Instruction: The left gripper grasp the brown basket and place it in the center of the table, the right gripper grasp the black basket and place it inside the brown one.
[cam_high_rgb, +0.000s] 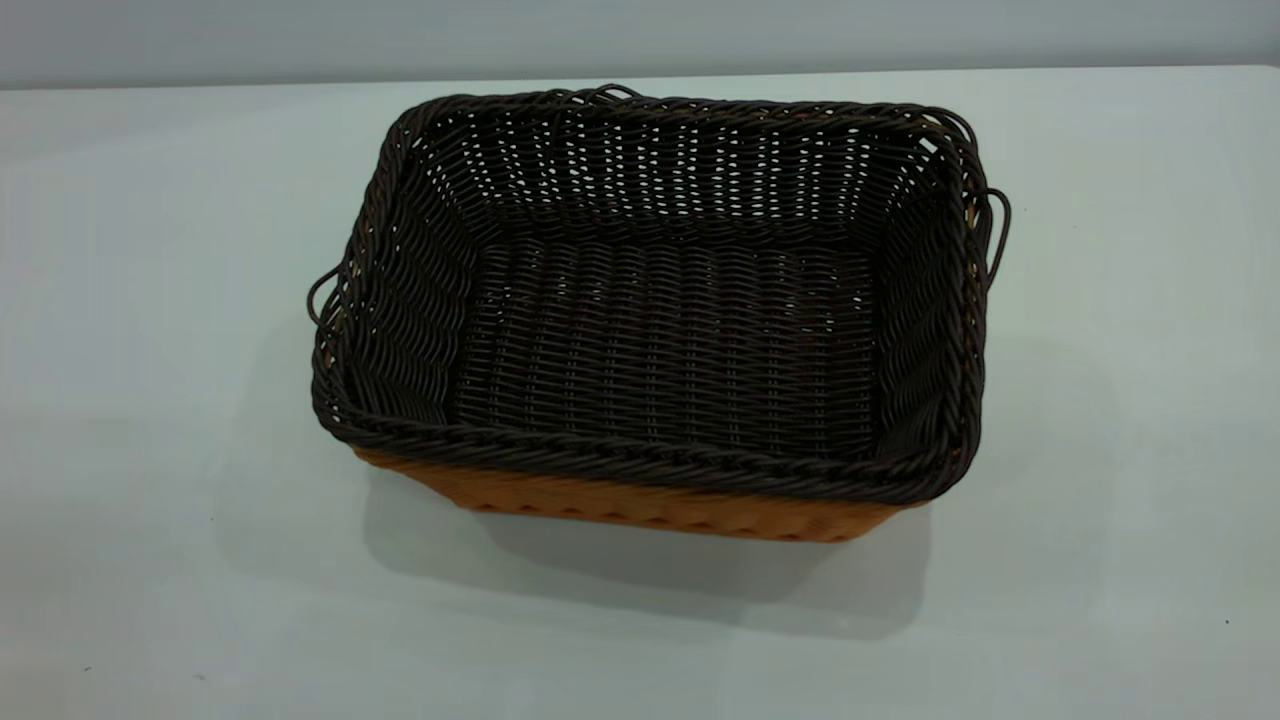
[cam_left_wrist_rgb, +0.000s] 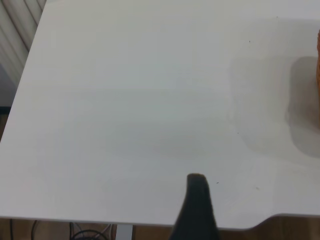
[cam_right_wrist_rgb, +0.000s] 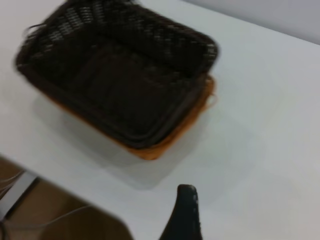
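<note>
The black basket (cam_high_rgb: 680, 330) sits nested inside the brown basket (cam_high_rgb: 640, 505) in the middle of the table (cam_high_rgb: 150, 300). Only a strip of the brown basket's front wall shows under the black rim. Neither gripper shows in the exterior view. In the right wrist view the two nested baskets, black (cam_right_wrist_rgb: 120, 80) in brown (cam_right_wrist_rgb: 155, 150), lie well away from my right gripper (cam_right_wrist_rgb: 225, 210). Only one black finger (cam_right_wrist_rgb: 186, 210) shows, with nothing held. My left gripper (cam_left_wrist_rgb: 245, 210) hangs over bare table with one finger (cam_left_wrist_rgb: 197, 205) showing; a sliver of the brown basket (cam_left_wrist_rgb: 318, 55) is far off.
The table's edge (cam_left_wrist_rgb: 150, 222) lies close under the left gripper, with floor and cables beyond. The table's edge (cam_right_wrist_rgb: 75, 192) also runs near the right gripper. A grey wall (cam_high_rgb: 640, 35) stands behind the table.
</note>
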